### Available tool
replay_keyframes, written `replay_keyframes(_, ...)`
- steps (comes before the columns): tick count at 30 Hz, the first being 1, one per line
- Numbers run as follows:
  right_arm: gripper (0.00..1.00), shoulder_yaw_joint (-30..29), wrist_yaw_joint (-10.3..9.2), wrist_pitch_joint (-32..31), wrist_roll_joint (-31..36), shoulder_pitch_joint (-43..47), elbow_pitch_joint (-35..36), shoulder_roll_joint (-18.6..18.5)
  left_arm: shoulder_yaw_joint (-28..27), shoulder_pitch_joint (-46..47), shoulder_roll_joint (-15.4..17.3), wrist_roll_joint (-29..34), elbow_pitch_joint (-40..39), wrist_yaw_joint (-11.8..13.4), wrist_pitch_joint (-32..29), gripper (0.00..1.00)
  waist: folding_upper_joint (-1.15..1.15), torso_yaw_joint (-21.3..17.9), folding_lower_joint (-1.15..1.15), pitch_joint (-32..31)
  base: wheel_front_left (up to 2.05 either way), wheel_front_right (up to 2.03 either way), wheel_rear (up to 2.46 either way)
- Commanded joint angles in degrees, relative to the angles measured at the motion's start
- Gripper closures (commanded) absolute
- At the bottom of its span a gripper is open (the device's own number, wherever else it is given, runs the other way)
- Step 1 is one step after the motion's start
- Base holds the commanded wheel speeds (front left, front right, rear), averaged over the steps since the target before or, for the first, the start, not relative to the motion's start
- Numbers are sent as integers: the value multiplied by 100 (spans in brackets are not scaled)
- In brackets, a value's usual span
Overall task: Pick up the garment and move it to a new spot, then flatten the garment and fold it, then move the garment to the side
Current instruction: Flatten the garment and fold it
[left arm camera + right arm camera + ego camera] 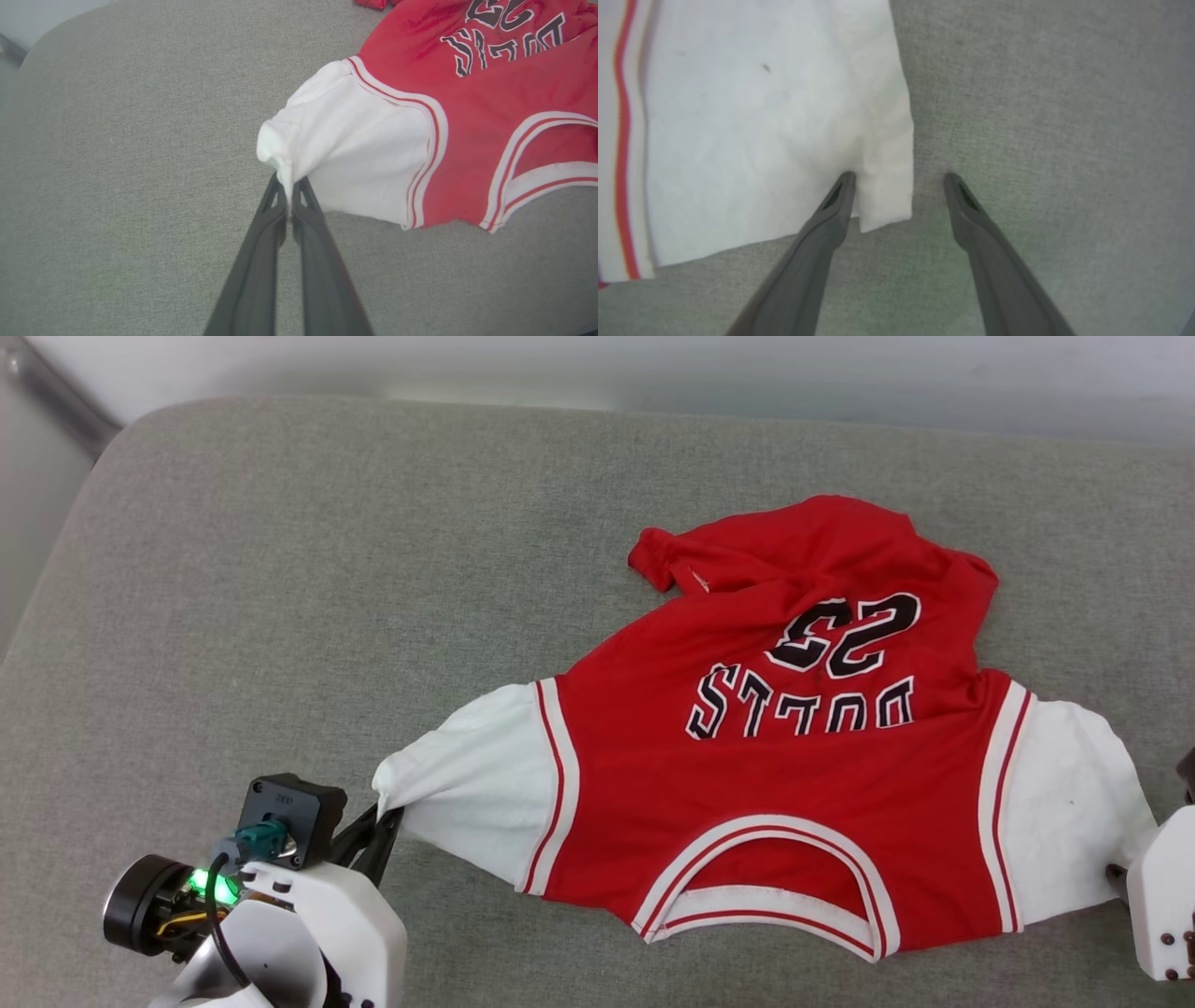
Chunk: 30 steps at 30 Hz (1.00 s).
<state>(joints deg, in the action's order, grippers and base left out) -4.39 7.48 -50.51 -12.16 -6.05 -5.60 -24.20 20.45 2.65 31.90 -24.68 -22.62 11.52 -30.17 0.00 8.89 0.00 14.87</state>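
Cloth at the tip of the left sleeve (355, 154) is pinched between the pressed-together fingers of the left hand (289, 186), and the sleeve is drawn out into a point toward that hand. From this grip the garment (775, 775) is seen to run rightward across the grey upholstered surface (327, 569), its long axis lying sleeve to sleeve between the two hands. The collar (766, 887) is turned toward the robot, so the lettering (803, 700) is read upside down from the head view, and the hem (822, 537) is bunched and folded over on the far side.

At the opposite end, the right hand (900, 176) is held spread at the outer corner of the right sleeve (761, 140). One fingertip is placed over the white cloth and the other over bare upholstery, so the sleeve's corner is bracketed between them but not gripped.

The coming move is judged to turn on this bracketing. The sleeve's edge lies within the span of the right hand, slightly toward its inner finger, so closure there should be enough to catch it. With both sleeve tips held, the garment could be lifted along its sleeve axis. Until then it is held at the left end alone and rests on the surface elsewhere.
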Motion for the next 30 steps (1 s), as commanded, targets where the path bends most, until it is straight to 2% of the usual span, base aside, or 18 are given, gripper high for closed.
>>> replay_keyframes(1, 0, 177, 5, -63, -56, 80, -176, 92, 14, 93, -1, 22, -23, -25, 8, 100, 0, 38, 0, 46, 0, 0, 0)
replay_keyframes(5, 0, 621, 36, -96, -250, 257, -596, 164, 32, 155, -4, 30, -29, -23, 3, 100, 0, 75, 0, 115, 0, 0, 0)
replay_keyframes(6, 48, 729, 37, -65, -251, 275, -663, 150, 36, 161, -2, 28, -25, -23, 1, 100, 0, 75, 0, 120, 0, 0, 0)
replay_keyframes(7, 88, 836, 37, -16, -224, 288, -701, 112, 38, 168, 2, 26, -17, -23, -5, 100, 0, 73, 0, 119, 0, 0, 0)
replay_keyframes(8, 100, 914, 37, 53, -221, 291, -741, 71, 35, 171, 4, 20, -5, -22, -10, 100, 0, 68, 0, 113, 0, 0, 0)
replay_keyframes(12, 100, 933, 28, 294, -383, 186, -773, -76, 5, 126, 31, -11, 40, 4, 3, 100, 0, -7, 0, -9, 0, 0, 0)
replay_keyframes(16, 100, 849, 8, 467, -440, 48, -592, -229, 7, 117, 44, -106, -4, -101, 81, 100, 0, -84, 0, -170, 0, 0, 0)
replay_keyframes(20, 100, 607, -1, 633, -606, -196, -13, -500, -168, 92, 169, -193, -98, -177, 212, 100, 0, -240, 0, -505, 0, 0, 0)
replay_keyframes(30, 100, 305, 0, 452, -1054, -529, 1159, -875, -656, 283, 480, -326, -506, -197, 377, 100, 0, -495, 0, -1002, 0, 0, 0)
